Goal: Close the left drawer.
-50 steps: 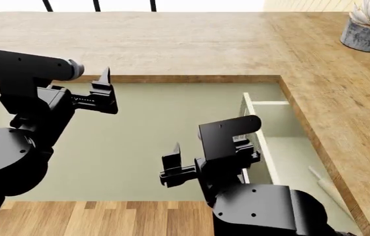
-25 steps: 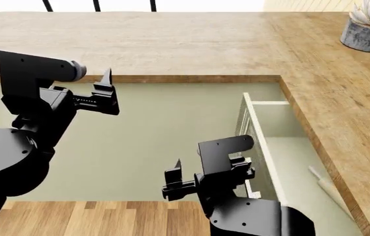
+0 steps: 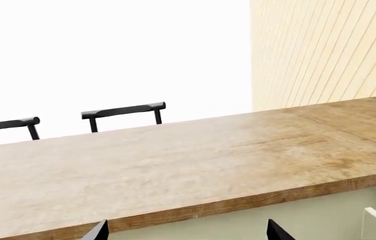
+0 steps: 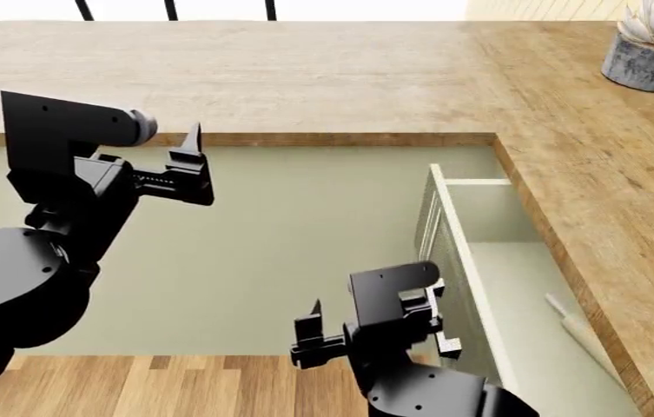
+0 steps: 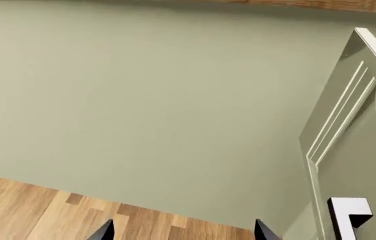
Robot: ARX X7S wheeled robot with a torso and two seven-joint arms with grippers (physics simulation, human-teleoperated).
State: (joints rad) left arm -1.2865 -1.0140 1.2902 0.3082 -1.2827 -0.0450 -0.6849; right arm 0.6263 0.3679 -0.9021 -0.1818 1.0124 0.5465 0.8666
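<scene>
L-shaped counter (image 4: 303, 78) runs across the back and down the right side of the head view. Potted plant (image 4: 653, 43) sits on the counter at far right rear. Chair backs (image 3: 122, 111) behind the counter's far edge. The left drawer (image 4: 500, 287) stands pulled out under the right run of counter — its front panel faces left, with cabinet fronts (image 4: 303, 243) behind and to its left. Right gripper (image 4: 373, 334) low, just left of the drawer front; left gripper (image 4: 188, 169) well apart at upper left, near the back counter's edge. Wood floor (image 4: 188, 387) at the bottom.
</scene>
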